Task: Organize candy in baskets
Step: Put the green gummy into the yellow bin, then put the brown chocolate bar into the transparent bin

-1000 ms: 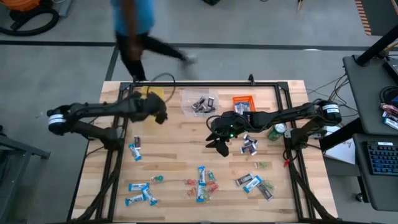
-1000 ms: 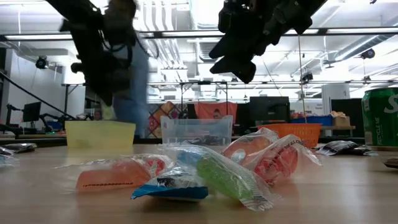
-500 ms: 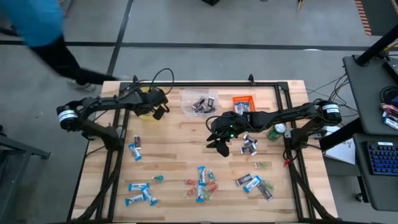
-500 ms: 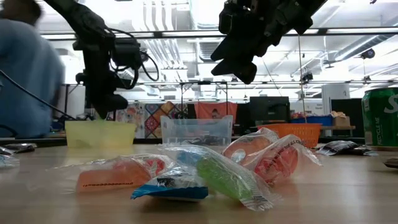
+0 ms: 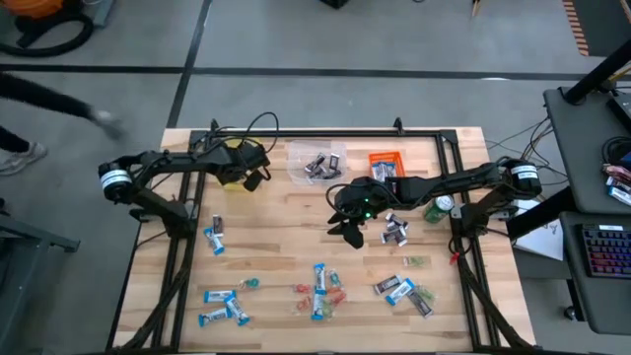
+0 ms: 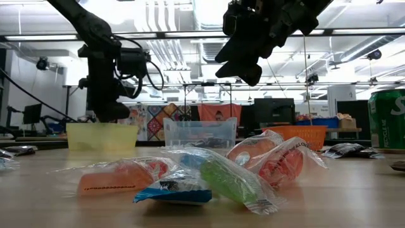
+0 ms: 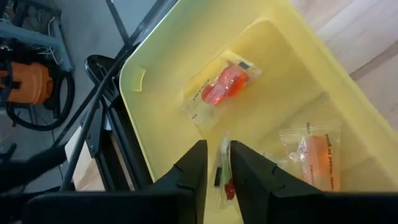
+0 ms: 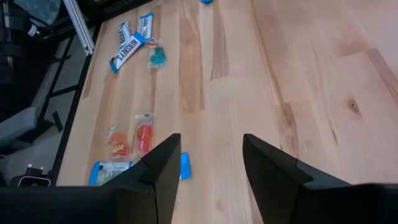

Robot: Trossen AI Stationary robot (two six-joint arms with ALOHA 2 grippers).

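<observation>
Sorting looks barely begun, judging by how much candy lies loose on the wooden table (image 5: 286, 237). Three baskets stand in a row along the far edge: the yellow basket (image 5: 240, 158) toward the far left corner, the clear basket (image 5: 317, 163) at the middle, the orange basket (image 5: 386, 163) just right of it. The clear one holds a few dark wrapped pieces (image 5: 317, 167), the orange one a few blue-and-white bars, and the yellow one two red-orange sweets (image 7: 225, 85) in clear wrappers (a start, no more).

Left to do, as I judge it: blue-and-white bars (image 5: 222, 306) near the front left corner, another pair (image 5: 214, 237) by the left edge, a mixed cluster of bars and red and green pieces (image 5: 323, 286) at the front middle, more (image 5: 404, 291) toward the front right, and dark pieces (image 5: 394, 229) near the right arm.

The left gripper (image 7: 216, 171) hangs over the yellow basket, its fingers close together on a thin clear-wrapped sweet (image 7: 222, 174), apparently about to drop it in. The right gripper (image 8: 208, 171) hovers above bare table near the middle, fingers partly apart and holding nothing.
</observation>
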